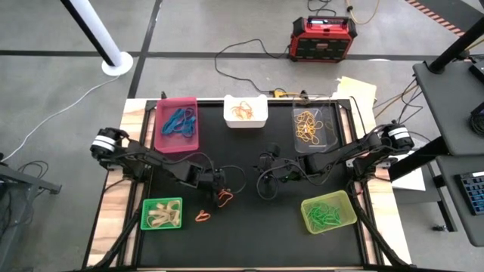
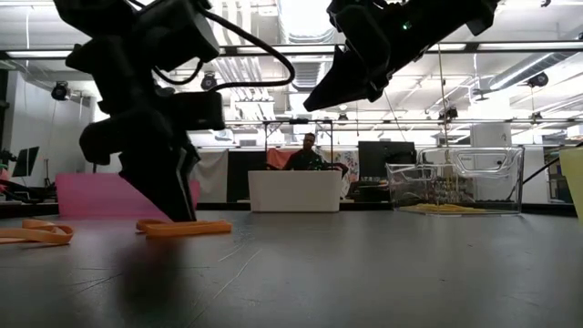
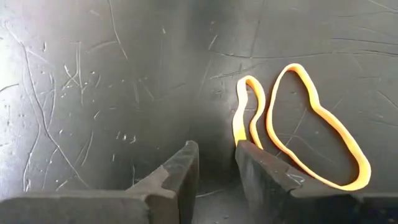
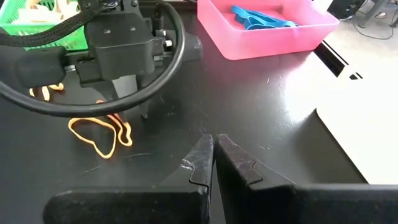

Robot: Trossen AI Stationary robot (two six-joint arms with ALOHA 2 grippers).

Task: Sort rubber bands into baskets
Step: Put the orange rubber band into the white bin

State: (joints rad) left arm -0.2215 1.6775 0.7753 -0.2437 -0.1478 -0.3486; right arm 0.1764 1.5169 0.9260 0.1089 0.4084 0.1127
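Your left claw point(image 3: 216, 163) sits on the black desk point(image 3: 93, 93), fingers slightly apart, holding nothing. The thin orange rubber band loop point(image 3: 314, 140) lies just beside one fingertip, long axis running away from it. Right claw point(image 4: 214, 154) is shut, empty, farther off.

The table's black top point(image 3: 93, 93) is a smooth, faintly glossy sheet crossed by fine pale scratches, and pale bare wood point(image 1: 121, 193) shows along its left and right edges. The orange rubber band point(image 3: 323, 137) lying on it looks like smooth matt elastic. The pink basket point(image 4: 267, 37) is opaque glossy plastic, the clear basket point(image 2: 455, 178) transparent shiny plastic, and the left gripper's fingers point(image 3: 180, 174) are dull, matt black.
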